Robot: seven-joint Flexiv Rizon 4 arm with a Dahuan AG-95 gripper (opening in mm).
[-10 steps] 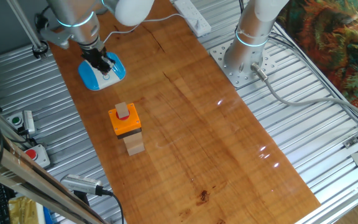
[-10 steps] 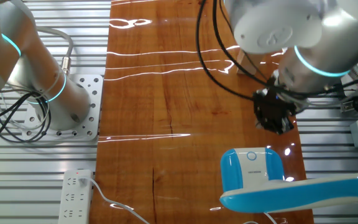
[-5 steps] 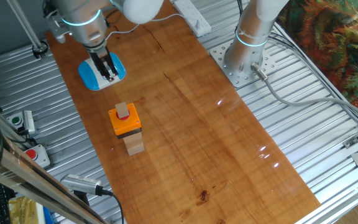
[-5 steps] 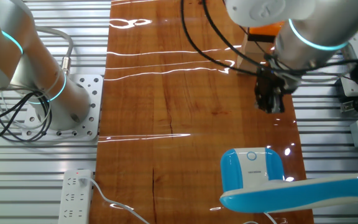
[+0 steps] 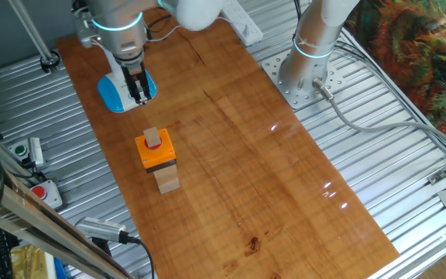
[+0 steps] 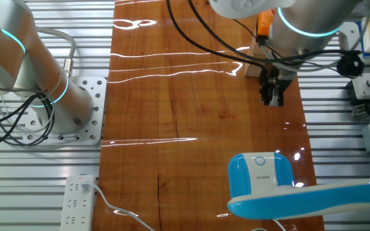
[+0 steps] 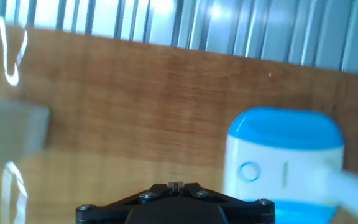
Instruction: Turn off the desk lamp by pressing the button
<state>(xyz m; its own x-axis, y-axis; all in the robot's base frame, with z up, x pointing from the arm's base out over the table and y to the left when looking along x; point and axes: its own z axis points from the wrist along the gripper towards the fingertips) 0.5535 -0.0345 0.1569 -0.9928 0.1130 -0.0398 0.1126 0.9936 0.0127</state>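
Wooden table (image 5: 238, 155), gripper (image 6: 272, 101) beside the desk lamp (image 6: 261, 174).
Finger gap indiscernible; off-line descent could miss the button (image 6: 260, 160).

Legible text, labels, brands, numbers: none. Desk lamp (image 7: 283, 160) base carries a ring-shaped button (image 7: 249, 172) mark and lettering too small to read.

Gripper drawing away from the desk lamp

In the other fixed view the gripper (image 6: 273, 96) has moved further from the desk lamp (image 6: 259, 174) base, step by step, toward the orange box (image 5: 156, 149), and has turned so its dark fingers (image 5: 138, 87) now point straight down.
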